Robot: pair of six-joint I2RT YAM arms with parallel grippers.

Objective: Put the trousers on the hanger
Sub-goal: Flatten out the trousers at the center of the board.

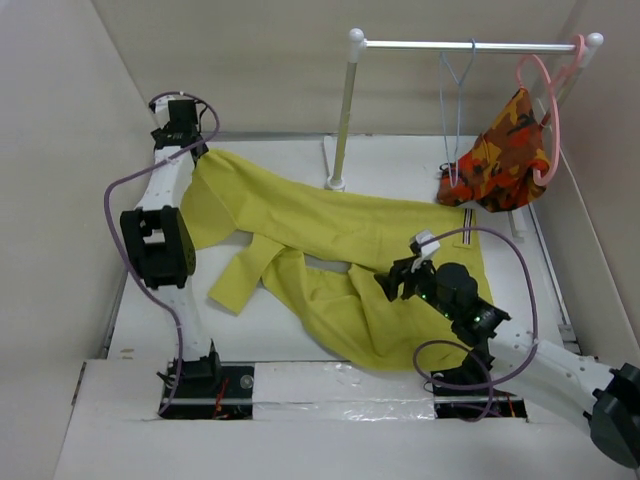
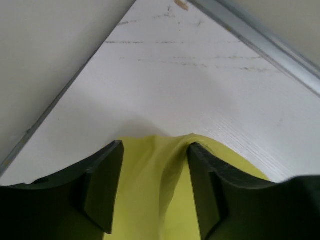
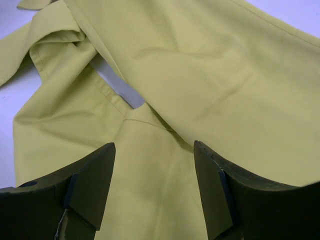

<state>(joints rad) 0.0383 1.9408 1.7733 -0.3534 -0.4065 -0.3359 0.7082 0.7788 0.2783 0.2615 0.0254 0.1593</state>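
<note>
In the top external view, the mustard-yellow trousers [image 1: 340,235] are seen spread across the white table [image 1: 270,325], running from the upper left of the frame to the lower centre, with one leg folded over itself at centre left. The pale-blue wire hanger [image 1: 457,115] is hung on the white rail [image 1: 470,45] at the upper right, well apart from the trousers. Beside it, a pink hanger [image 1: 552,110] is draped with an orange-red camouflage garment [image 1: 500,155]. The left gripper [image 1: 195,150] is placed at the upper-left end of the trousers. The right gripper [image 1: 395,280] is positioned over the cloth at lower centre.

In the left wrist view, the left gripper [image 2: 155,147] is shown with its jaws apart. A bunched edge of the trousers [image 2: 150,190] is laid between the fingers [image 2: 105,185], and bare table [image 2: 200,80] fills the upper frame.

In the right wrist view, the right gripper [image 3: 155,147] is held with its jaws spread, nothing clasped. Crossed folds of the trousers [image 3: 210,75] are seen beyond the fingers [image 3: 215,195], and a small patch of table [image 3: 120,86] is exposed between the folds at centre left.
</note>
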